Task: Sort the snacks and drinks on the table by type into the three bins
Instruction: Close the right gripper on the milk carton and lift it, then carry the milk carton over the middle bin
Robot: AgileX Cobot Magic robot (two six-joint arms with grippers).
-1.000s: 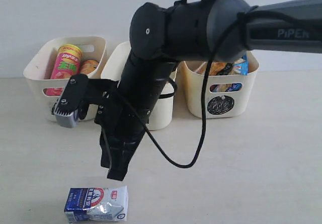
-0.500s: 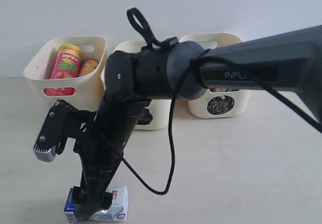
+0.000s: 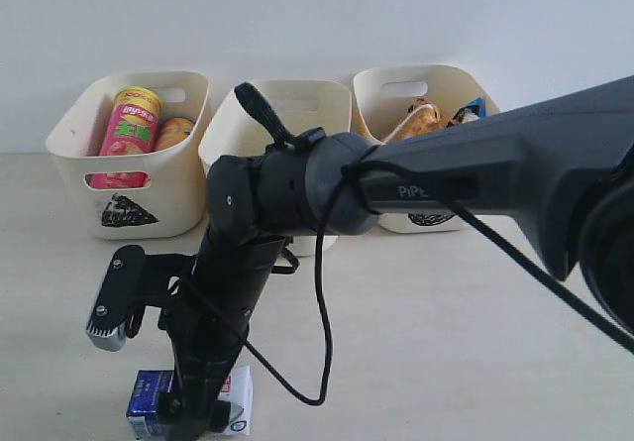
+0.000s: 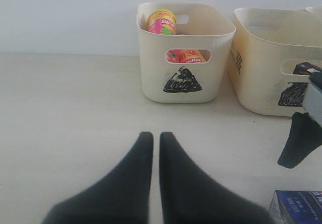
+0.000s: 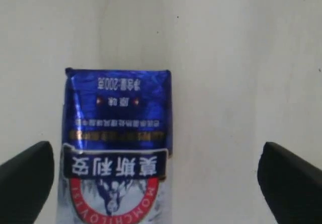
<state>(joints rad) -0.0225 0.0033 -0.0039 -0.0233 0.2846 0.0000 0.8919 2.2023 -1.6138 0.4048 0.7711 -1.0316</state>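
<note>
The right hand (image 5: 157, 156) is spread wide and held low over the milk pouch (image 5: 118, 148), presumably so that a finger can be brought down on each side; nothing is gripped. The left hand (image 4: 153, 138) is closed on nothing and kept clear of the work.

The pouch is laid flat near the front edge of the counter (image 3: 475, 342), toward its left corner. The triangle bin (image 3: 69, 154), middle bin (image 3: 297, 86) and circle bin (image 3: 371, 114) are lined along the back edge.

In the right wrist view the pouch is shown nearer one finger; in the exterior view this is hidden by the arm. A purple carton (image 4: 307, 68) inside the middle bin is shown only by the left wrist view.
</note>
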